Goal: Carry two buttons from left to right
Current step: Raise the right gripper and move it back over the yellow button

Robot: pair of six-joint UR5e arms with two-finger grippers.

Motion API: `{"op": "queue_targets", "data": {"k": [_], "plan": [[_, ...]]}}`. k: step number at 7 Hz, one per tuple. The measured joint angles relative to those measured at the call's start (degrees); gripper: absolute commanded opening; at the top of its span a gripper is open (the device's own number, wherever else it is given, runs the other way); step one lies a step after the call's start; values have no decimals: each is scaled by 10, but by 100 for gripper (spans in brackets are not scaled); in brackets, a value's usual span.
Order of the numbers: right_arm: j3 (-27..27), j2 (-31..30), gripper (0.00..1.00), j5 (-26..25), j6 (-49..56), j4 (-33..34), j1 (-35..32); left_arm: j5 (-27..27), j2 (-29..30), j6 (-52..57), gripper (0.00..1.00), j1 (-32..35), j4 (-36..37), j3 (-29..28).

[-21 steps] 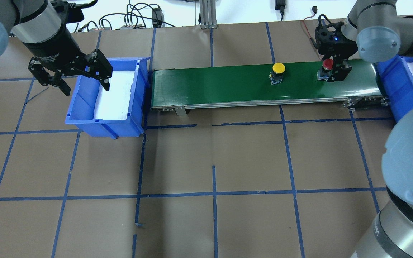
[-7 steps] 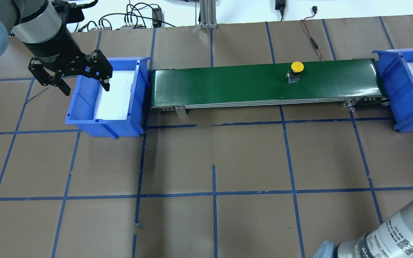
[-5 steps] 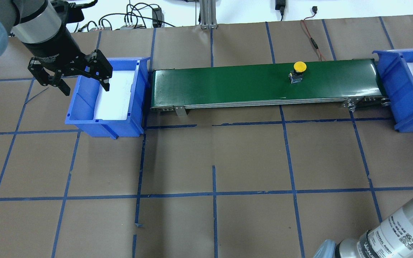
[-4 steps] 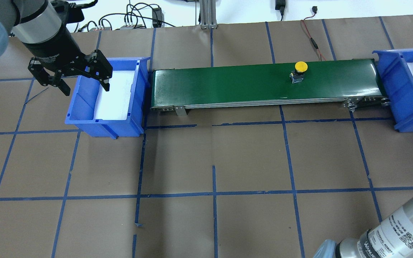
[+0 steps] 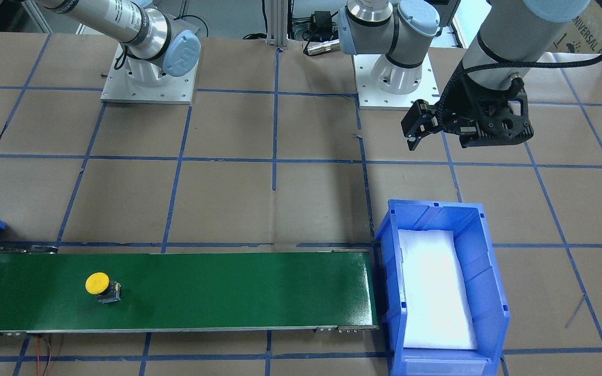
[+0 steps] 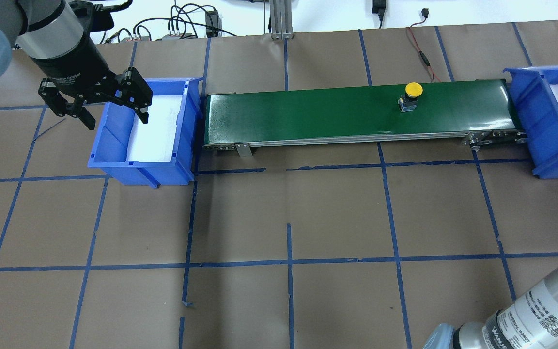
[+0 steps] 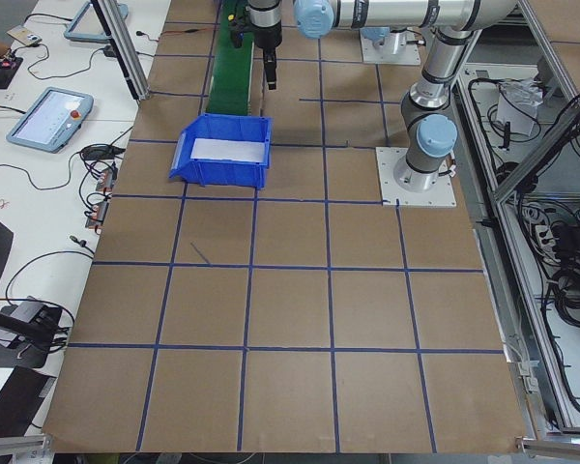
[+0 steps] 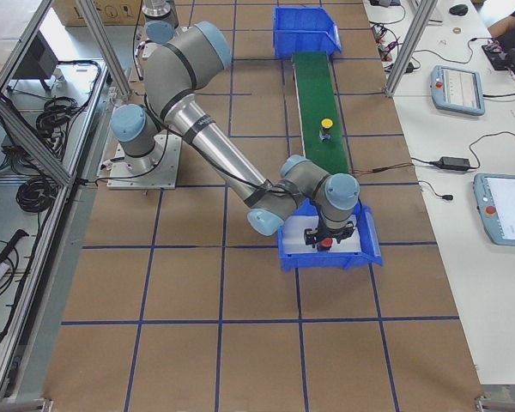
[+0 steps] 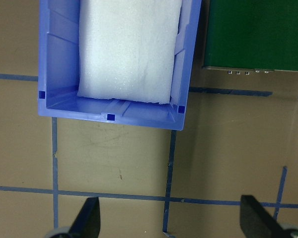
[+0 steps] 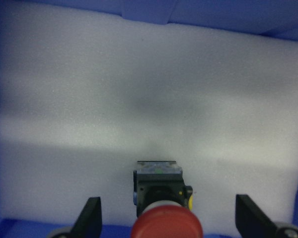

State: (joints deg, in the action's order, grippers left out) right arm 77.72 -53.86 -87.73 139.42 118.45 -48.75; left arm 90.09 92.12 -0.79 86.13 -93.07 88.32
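As the right gripper (image 10: 169, 210) stands spread wide, the red button (image 10: 159, 188) free between its fingers (image 10: 92, 215) on the foam (image 10: 139, 99) beneath, it should rise straight up, clipping nothing; the yellow button (image 6: 412, 93) sits well away on the belt (image 6: 308, 116).

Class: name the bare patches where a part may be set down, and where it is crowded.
Free: the green belt from the left bin to the yellow button; the left bin's white foam; the brown paper between the belt and the robot. Crowded: the right bin, where the open right claw straddles the red button.
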Motion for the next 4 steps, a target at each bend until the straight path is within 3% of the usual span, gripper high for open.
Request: {"op": "queue_targets", "data": {"k": [4], "plan": [[-3,-88,100,4,-39,-50,-64,1,0,0,100,0,0,-1]]}}
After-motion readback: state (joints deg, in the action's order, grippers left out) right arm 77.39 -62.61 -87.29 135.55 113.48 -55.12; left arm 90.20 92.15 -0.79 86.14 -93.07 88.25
